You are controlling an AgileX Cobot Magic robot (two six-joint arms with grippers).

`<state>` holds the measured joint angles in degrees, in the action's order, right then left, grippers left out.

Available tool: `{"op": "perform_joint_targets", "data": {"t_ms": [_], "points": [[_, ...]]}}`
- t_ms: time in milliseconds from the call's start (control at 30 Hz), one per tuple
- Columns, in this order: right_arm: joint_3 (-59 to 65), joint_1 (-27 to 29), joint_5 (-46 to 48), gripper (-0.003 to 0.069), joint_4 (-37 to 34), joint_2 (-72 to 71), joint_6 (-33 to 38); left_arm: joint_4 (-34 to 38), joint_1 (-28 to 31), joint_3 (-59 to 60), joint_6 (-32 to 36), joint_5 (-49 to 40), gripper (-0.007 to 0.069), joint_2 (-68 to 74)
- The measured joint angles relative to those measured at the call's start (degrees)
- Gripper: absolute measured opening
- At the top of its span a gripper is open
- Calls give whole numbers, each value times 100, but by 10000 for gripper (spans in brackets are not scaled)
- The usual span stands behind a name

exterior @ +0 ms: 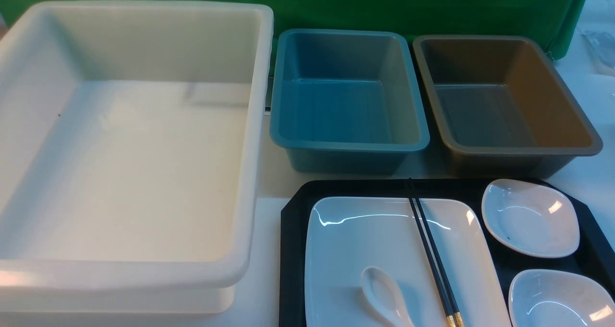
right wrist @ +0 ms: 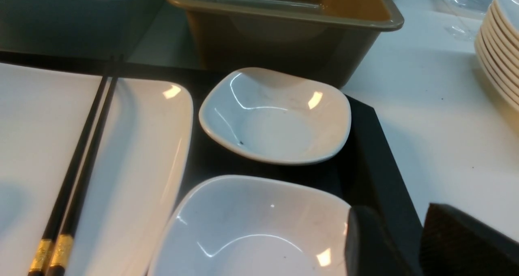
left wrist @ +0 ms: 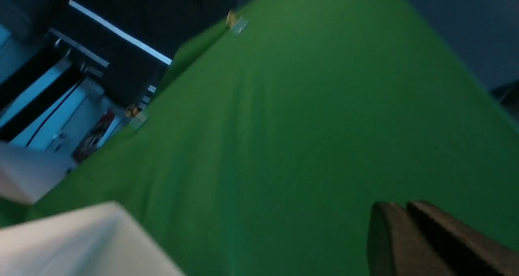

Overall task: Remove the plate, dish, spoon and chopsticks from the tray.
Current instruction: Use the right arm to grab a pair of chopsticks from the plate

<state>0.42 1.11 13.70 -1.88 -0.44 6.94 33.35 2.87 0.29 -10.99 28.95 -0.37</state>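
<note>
Looking at the tray (exterior: 290, 250), I see chopsticks (exterior: 427, 243) and spoon (exterior: 384, 296) lying on the plate (exterior: 355, 240). My right pincer (right wrist: 399, 215) is part open, empty; left pincer (left wrist: 399, 207) looks shut. Lifting the plate first could spill them.

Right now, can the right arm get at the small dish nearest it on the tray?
Probably yes: its fingers hang well above and short of the nearer dish, spread apart, and nothing lies in or over it. The chopsticks rest aside on the plate.
</note>
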Motion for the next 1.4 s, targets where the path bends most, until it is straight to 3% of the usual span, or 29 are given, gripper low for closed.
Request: {"op": "perform_joint_targets", "data": {"t_ms": [133,200,333,367,400,433,467,500,567,600,633,667,767,833,933,967,1000,1100,1267,1400], "points": [[0,0,-113,240,-16,0,-18,-891,0,-146,-971,610,17,6],[0,0,-200,240,-90,0,-122,-1000,0,-328,-1052,575,17,48],[0,0,-1247,240,-943,0,-1536,-1477,0,-1470,-1159,33,17,497],[0,0,-1750,240,-1216,0,-2421,-2077,0,-2230,-1179,-689,17,845],[0,0,-1864,240,-1258,0,-2632,-2077,0,-2317,-1180,-796,17,889],[0,0,-2290,240,-1391,0,-3291,-2700,0,-3147,-1202,-1911,17,1334],[0,0,-2290,240,-1399,0,-3350,-2749,0,-3328,-1202,-2052,17,1446],[0,0,-2519,240,-1455,0,-3664,-2978,0,-3941,-1119,-3218,17,1862],[0,0,-2671,240,-1480,0,-3887,-3114,0,-4628,-721,-4539,17,2427],[0,0,-2672,240,-1480,0,-3901,-3130,0,-4759,-661,-4677,17,2552],[0,10,-2701,240,-1494,0,-3967,-3134,0,-5187,-124,-5818,17,3034],[0,10,-2721,240,-1500,0,-3992,-3075,0,-5376,119,-6330,17,3322],[0,10,-2927,240,-1500,0,-4038,-2835,0,-5584,576,-7117,17,3848],[-19,10,-3148,235,-1411,0,-4051,-2229,0,-5634,1226,-7871,17,4403],[-435,-70,-2378,200,-1128,0,-3998,-1640,0,-5606,1784,-8422,17,4743],[-973,-168,-1485,145,-854,93,-3754,-1406,0,-5564,2066,-8542,17,4849],[-1050,-184,-1485,145,-854,93,-3754,-1386,0,-5549,2122,-8542,17,4857],[-2313,-500,446,39,-662,840,-2762,-1334,0,-5526,2371,-8415,17,4925],[-4157,-1223,2823,25,-604,2906,-1862,-1250,0,-5500,2449,-8016,17,5035],[-4800,-1674,3741,28,-599,4121,-1480,-1250,0,-5488,2469,-8005,17,5176]]}}
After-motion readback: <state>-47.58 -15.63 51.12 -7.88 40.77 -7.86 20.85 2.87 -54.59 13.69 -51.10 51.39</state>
